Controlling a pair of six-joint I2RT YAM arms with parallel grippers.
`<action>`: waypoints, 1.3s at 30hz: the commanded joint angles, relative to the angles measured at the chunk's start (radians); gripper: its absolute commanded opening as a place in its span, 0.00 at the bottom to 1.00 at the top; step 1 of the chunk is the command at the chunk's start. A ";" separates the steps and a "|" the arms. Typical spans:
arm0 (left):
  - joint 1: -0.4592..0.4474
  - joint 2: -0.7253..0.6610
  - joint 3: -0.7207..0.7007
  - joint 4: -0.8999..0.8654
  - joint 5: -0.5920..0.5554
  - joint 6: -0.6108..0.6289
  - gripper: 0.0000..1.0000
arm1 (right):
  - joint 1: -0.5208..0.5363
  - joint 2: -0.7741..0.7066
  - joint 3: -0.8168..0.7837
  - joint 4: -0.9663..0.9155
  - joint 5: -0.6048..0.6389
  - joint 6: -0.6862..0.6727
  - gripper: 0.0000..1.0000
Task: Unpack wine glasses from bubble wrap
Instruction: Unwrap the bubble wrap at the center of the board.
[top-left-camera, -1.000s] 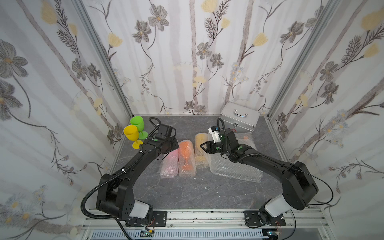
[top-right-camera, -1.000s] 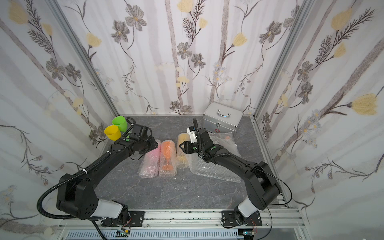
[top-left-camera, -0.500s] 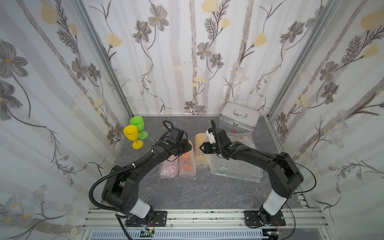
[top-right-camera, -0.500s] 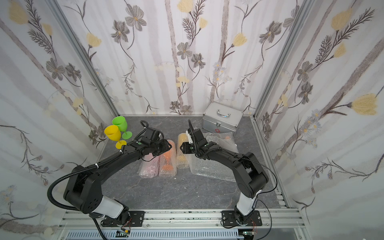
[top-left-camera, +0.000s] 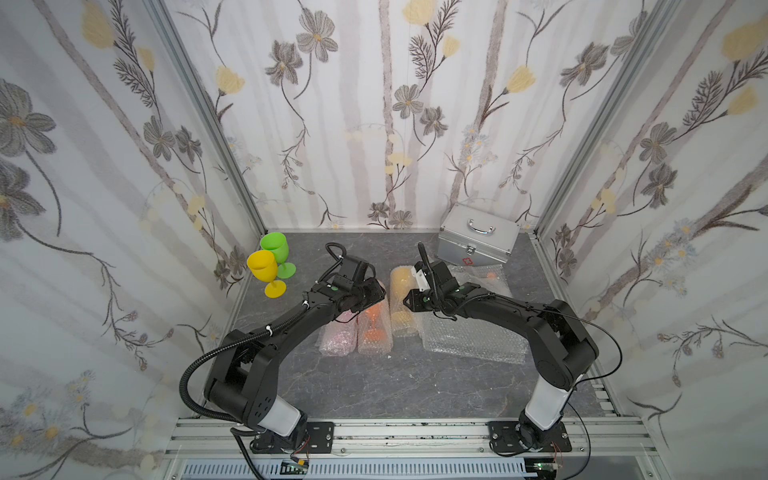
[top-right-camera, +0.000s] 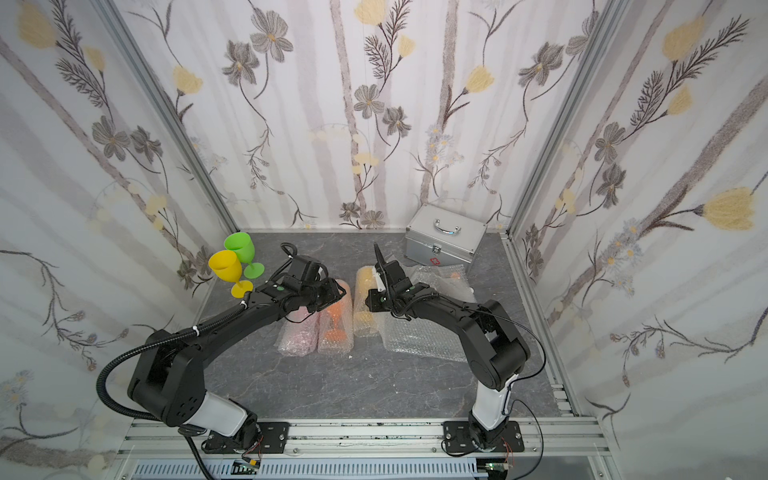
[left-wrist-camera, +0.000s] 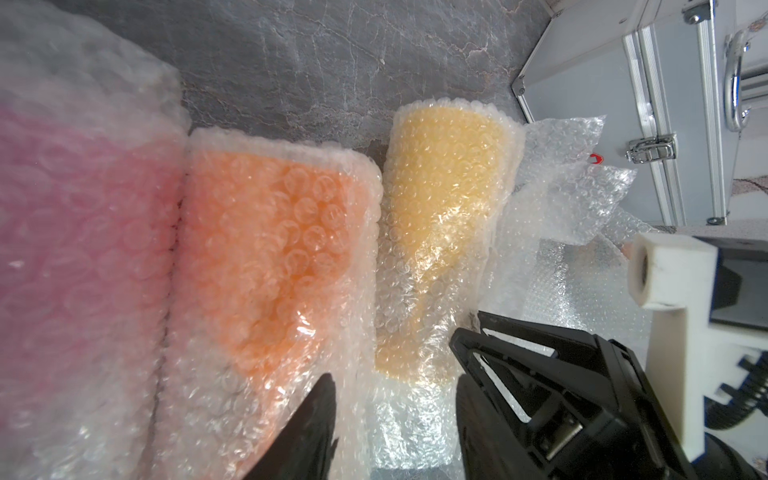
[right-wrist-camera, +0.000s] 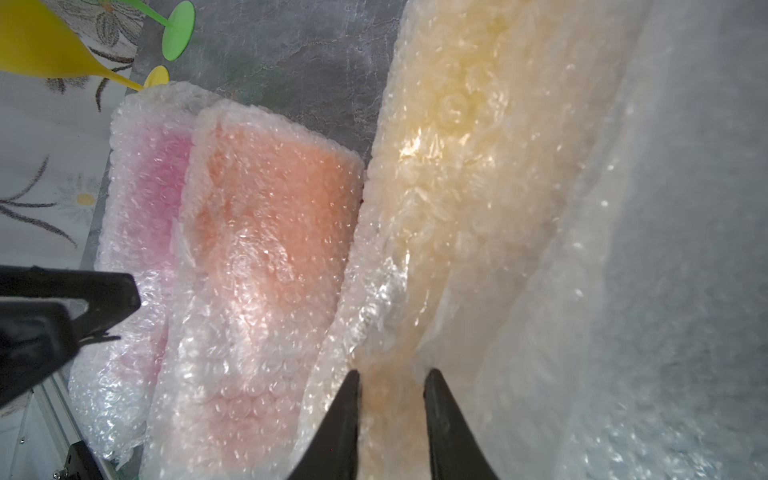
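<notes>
Pink roll (left-wrist-camera: 75, 228) and orange roll (left-wrist-camera: 270, 232) touch edges; amber-yellow roll (left-wrist-camera: 444, 199) lies just beside.

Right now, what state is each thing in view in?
green glass, unwrapped, standing.
yellow glass, unwrapped, standing.
pink glass, wrapped, lying down.
orange glass, wrapped, lying down.
amber glass, wrapped, lying down.
loose bubble wrap, spread flat.
metal case, shut, latched.
left gripper, open.
right gripper, closing on the amber glass, through its wrap.
</notes>
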 joint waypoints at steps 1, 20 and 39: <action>0.001 -0.001 -0.006 0.040 0.009 -0.016 0.49 | -0.012 -0.021 -0.027 0.041 -0.058 -0.016 0.17; 0.046 -0.079 -0.046 0.054 0.086 -0.012 0.50 | -0.044 -0.133 -0.145 0.236 -0.472 -0.092 0.00; -0.103 0.015 -0.115 0.198 0.141 -0.122 0.48 | -0.052 -0.220 -0.347 0.118 -0.374 -0.192 0.02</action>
